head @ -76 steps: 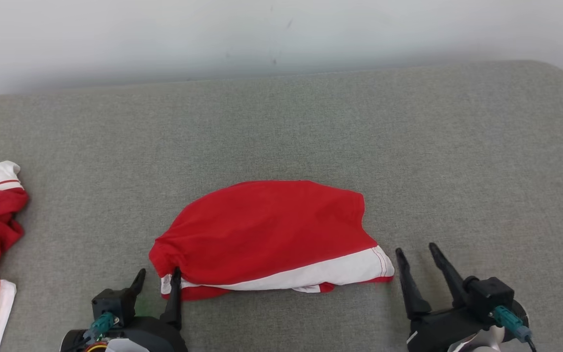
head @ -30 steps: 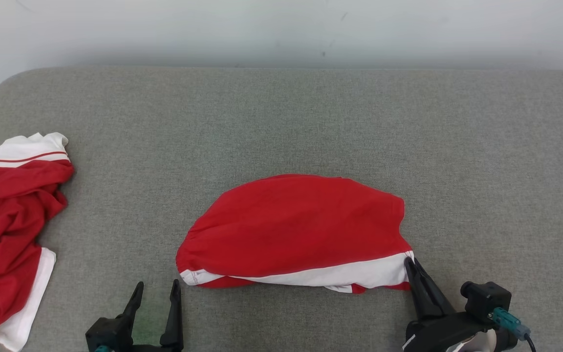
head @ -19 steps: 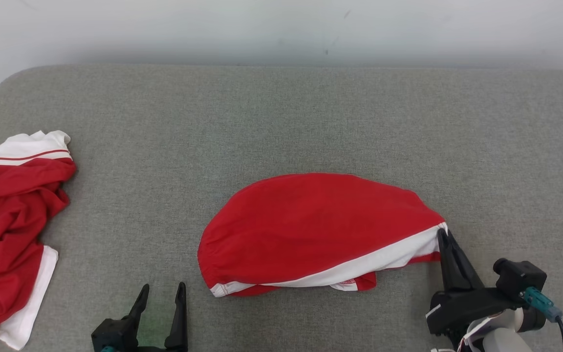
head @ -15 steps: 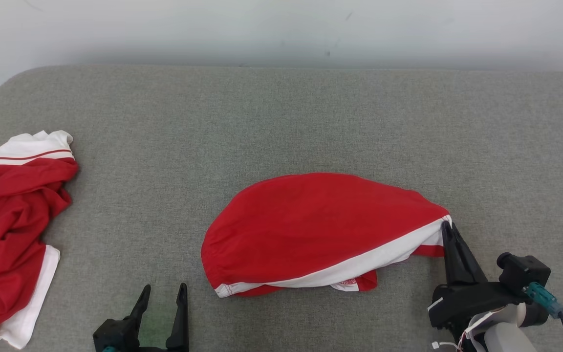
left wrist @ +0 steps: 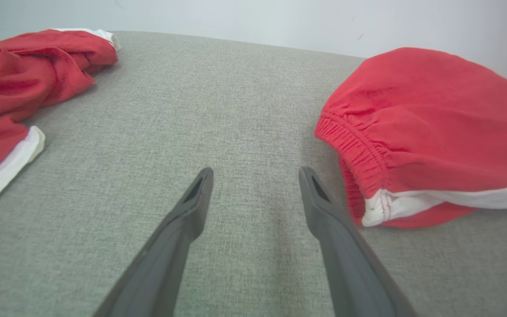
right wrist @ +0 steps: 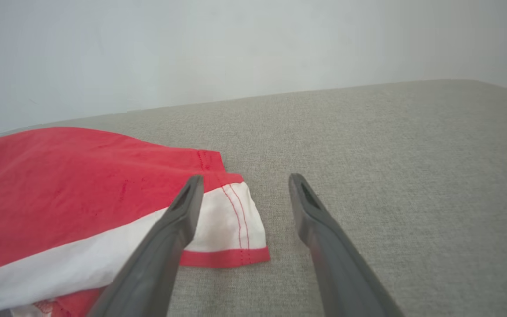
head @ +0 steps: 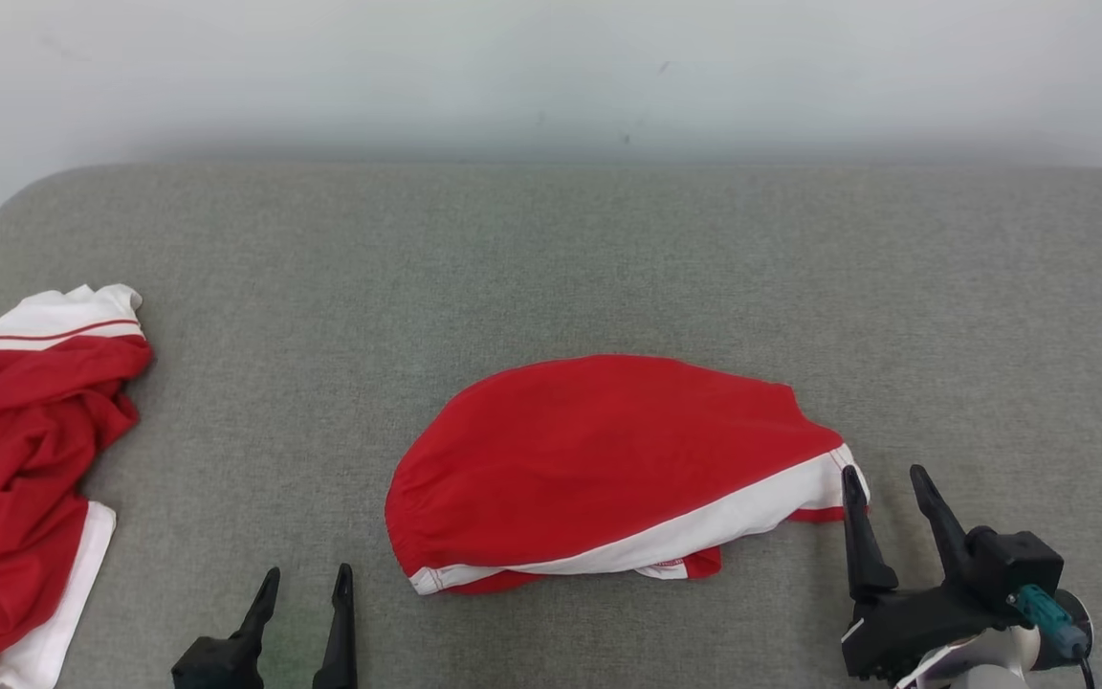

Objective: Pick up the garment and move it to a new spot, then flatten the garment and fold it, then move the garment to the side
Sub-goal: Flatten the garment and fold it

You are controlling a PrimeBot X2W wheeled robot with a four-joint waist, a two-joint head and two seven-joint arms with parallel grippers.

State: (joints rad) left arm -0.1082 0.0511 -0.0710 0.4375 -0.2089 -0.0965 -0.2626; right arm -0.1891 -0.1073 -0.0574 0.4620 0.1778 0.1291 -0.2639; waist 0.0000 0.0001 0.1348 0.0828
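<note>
The red garment [head: 608,459] lies folded at lower centre of the padded grey tabletop [head: 551,258]. Both claws gape wide and empty: the right claw [head: 882,474] at lower right, just beside its white-banded corner, and the left claw [head: 308,571] at lower left, a little apart. I'd guess they flank it to shift it aside.

Grey fabric-covered tabletop [head: 551,268] with rounded corners, right up against a plain white wall [head: 551,77], few small scuffs.
</note>
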